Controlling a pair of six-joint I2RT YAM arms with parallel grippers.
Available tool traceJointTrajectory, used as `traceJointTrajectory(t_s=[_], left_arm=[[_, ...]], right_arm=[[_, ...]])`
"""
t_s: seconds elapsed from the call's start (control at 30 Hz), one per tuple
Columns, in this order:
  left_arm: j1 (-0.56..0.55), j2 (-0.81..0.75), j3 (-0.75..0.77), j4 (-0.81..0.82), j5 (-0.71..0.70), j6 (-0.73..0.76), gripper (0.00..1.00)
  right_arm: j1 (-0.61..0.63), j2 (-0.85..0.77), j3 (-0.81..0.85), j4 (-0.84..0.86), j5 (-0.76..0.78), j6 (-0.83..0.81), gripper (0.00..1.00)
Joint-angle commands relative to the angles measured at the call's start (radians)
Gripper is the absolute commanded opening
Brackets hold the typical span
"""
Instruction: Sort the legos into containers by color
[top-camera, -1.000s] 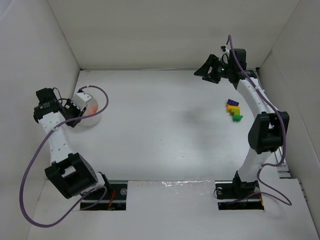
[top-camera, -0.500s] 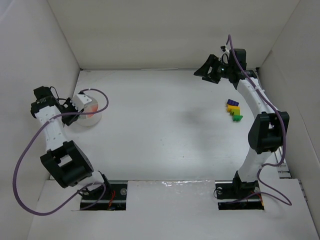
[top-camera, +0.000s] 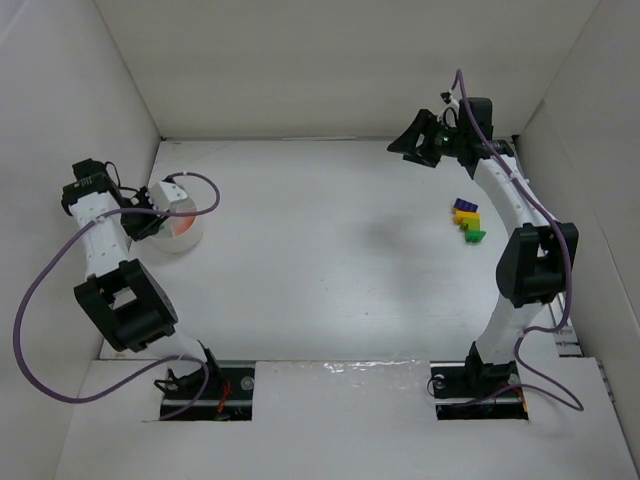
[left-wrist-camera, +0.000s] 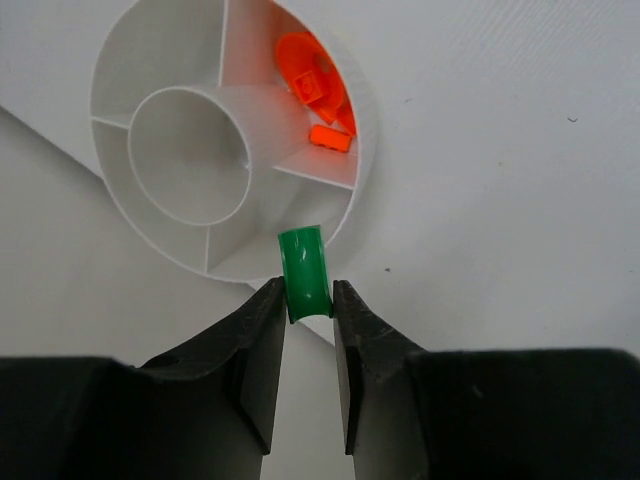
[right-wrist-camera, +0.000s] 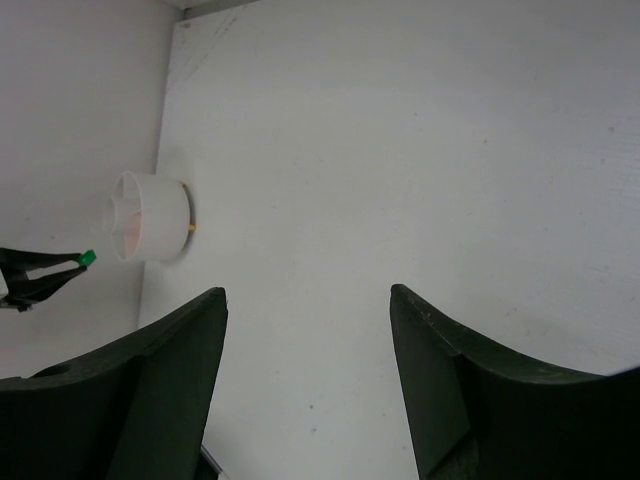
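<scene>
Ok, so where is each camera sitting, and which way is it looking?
Top external: high behind the robot, looking down at the table; the left arm and right arm show whole, bowl left, loose legos right.
Left wrist: on the left arm, looking down into the bowl; the left gripper pinches a green lego.
Right wrist: on the right arm, looking across the table toward the bowl; its open right gripper shows below.
Shared: both wrist views show the bowl and the green lego.

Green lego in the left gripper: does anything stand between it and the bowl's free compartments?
Nothing visible does. The left gripper holds the green lego at the bowl's near rim, with an empty compartment just beyond. The orange legos lie in a separate compartment farther round.
</scene>
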Motion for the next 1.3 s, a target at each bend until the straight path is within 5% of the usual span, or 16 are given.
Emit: traceJointTrajectory(t_s=[0.0, 0.73, 0.93, 1.07, 1.13, 1.27], left_arm=[[-0.019, 0.023, 0.042, -0.071, 0.001, 0.053, 0.22], [-0.029, 0.115, 0.081, 0.007, -0.057, -0.001, 0.30], [-0.029, 0.090, 0.081, 0.028, 0.041, -0.001, 0.31], [-0.029, 0.009, 0.081, 0.106, 0.179, -0.119, 0.38], [-0.058, -0.045, 0.070, 0.192, 0.225, -0.310, 0.54], [-0.176, -0.124, 0.026, 0.292, 0.225, -0.513, 0.68]], right_arm=[[-0.015, 0.005, 0.026, 0.052, -0.027, -0.017, 0.71], [-0.015, 0.005, 0.026, 0.052, -0.018, -0.017, 0.71], [-0.015, 0.005, 0.026, 0.042, 0.006, -0.026, 0.71], [-0.015, -0.021, 0.047, -0.058, 0.132, -0.158, 0.71], [-0.024, -0.030, 0.073, -0.180, 0.186, -0.282, 0.71], [-0.133, -0.077, 0.024, -0.265, 0.227, -0.465, 0.71]])
